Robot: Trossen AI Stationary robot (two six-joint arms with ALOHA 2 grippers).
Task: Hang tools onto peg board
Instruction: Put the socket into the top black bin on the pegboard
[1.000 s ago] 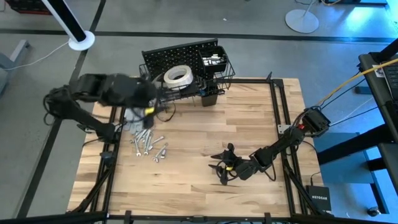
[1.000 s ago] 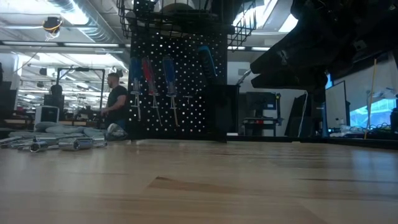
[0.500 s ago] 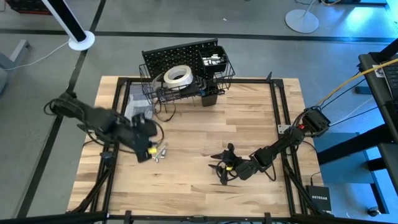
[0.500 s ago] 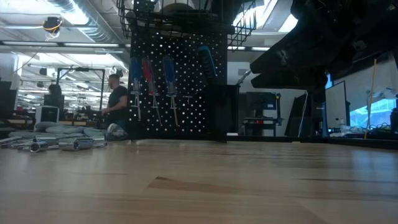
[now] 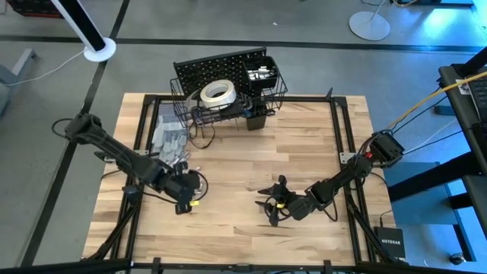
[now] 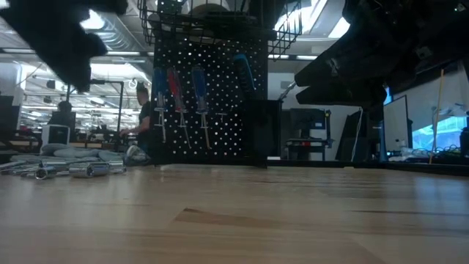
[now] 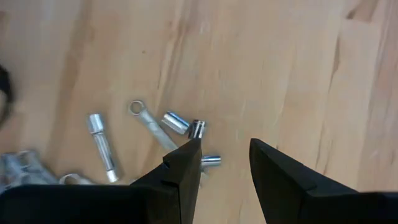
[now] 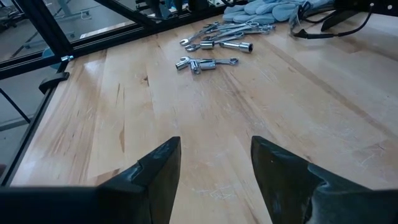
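1. A robotics lab or workshop — exposed silver ceiling ducts (image 6: 80, 16) and strip lighting beyond the light wooden butcher-block table (image 5: 251, 160).
2. Glowing computer monitors (image 6: 432, 136) at three o'clock; a person (image 6: 143, 128) stands at nine o'clock.

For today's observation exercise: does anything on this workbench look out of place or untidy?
Yes. Silver wrenches lie scattered loose on the table beside grey gloves, not hung on the peg board. The left tool hovers open above them.
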